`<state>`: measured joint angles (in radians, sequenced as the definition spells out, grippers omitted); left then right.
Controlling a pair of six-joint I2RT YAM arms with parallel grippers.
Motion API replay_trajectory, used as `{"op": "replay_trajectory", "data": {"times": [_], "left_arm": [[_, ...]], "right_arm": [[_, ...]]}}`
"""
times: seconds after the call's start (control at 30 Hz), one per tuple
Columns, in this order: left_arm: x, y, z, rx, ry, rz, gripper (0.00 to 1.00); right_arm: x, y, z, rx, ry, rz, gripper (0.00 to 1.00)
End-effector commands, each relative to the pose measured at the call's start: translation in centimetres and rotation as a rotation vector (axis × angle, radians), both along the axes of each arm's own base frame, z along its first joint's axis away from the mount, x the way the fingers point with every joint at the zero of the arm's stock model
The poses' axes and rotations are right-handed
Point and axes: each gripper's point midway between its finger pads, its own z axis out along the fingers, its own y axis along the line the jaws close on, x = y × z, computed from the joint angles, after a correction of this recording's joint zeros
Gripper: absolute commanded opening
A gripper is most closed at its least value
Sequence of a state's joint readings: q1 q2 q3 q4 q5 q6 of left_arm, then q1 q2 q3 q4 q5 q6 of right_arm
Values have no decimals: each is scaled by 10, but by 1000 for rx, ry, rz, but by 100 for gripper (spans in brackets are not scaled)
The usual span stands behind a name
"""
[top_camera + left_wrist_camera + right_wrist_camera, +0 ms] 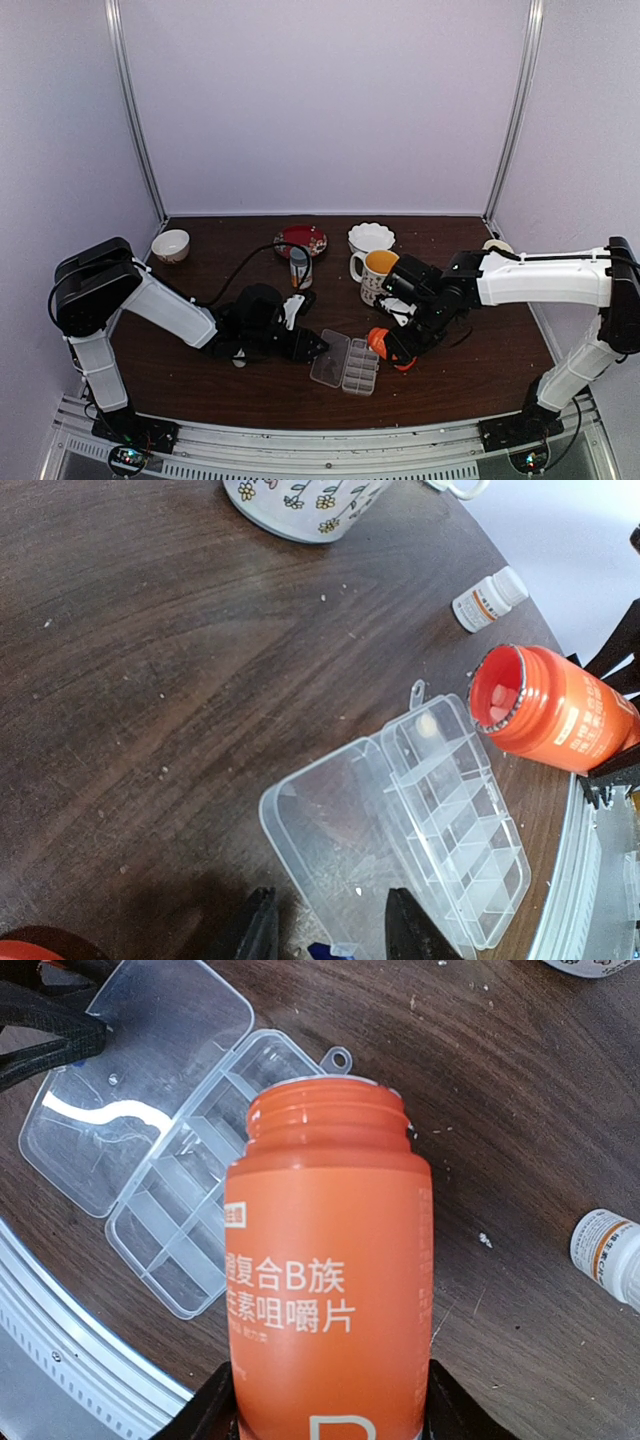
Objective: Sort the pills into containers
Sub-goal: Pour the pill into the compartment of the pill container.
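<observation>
The clear pill box lies open, its lid (335, 825) flat on the table and its two rows of containers (455, 825) beside it. One pale pill (428, 723) sits in the far corner cell, and a tiny white speck (358, 890) lies on the lid. My right gripper (330, 1400) is shut on an orange bottle (330, 1260), uncapped and tipped with its mouth (497, 692) just over the far end of the box (346, 363). My left gripper (330, 932) is open, its fingers at the lid's left edge.
A flowered mug (375, 272) stands just behind the box. A small white bottle (488, 598) stands upright beyond the orange one. Further back are a white bowl (371, 237), a red plate (301, 240), a capped bottle (300, 266) and a small bowl (171, 245). The table's metal rail (60, 1330) runs close to the box.
</observation>
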<state>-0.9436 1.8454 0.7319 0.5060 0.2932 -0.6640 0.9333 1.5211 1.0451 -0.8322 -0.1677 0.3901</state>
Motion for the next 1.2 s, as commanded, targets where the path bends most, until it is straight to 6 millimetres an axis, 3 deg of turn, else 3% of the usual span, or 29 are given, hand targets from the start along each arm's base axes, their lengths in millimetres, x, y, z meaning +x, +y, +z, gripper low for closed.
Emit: {"op": "replay_trajectory", "data": {"times": [0.0, 0.13, 0.23, 0.33, 0.47, 0.6, 0.7, 0.83, 0.93, 1.1, 1.17], "left_arm": [[1, -5, 7, -33, -19, -5, 40], [0, -5, 7, -33, -18, -6, 40], [0, -4, 7, -33, -18, -5, 40], [0, -5, 7, -34, -18, -6, 40], [0, -5, 7, -32, -18, -7, 40], [0, -5, 7, -32, -18, -6, 40], [0, -4, 6, -31, -17, -6, 40], [0, -4, 6, -31, -15, -5, 40], [0, -5, 7, -32, -18, -5, 40], [0, -4, 6, -31, -15, -5, 40], [1, -5, 6, -32, -16, -5, 40]], "right_arm": [[2, -6, -4, -73, 17, 14, 0], [3, 11, 7, 56, -5, 2, 0], [3, -4, 0, -84, 18, 21, 0], [7, 5, 11, 5, -21, 8, 0], [4, -8, 0, -113, 14, 21, 0], [5, 6, 6, -9, -11, 13, 0], [5, -4, -1, -115, 9, 27, 0], [8, 7, 10, -3, -33, 6, 0], [4, -8, 0, -137, 4, 24, 0], [6, 2, 5, -59, -17, 14, 0], [4, -5, 0, -142, 18, 36, 0]]}}
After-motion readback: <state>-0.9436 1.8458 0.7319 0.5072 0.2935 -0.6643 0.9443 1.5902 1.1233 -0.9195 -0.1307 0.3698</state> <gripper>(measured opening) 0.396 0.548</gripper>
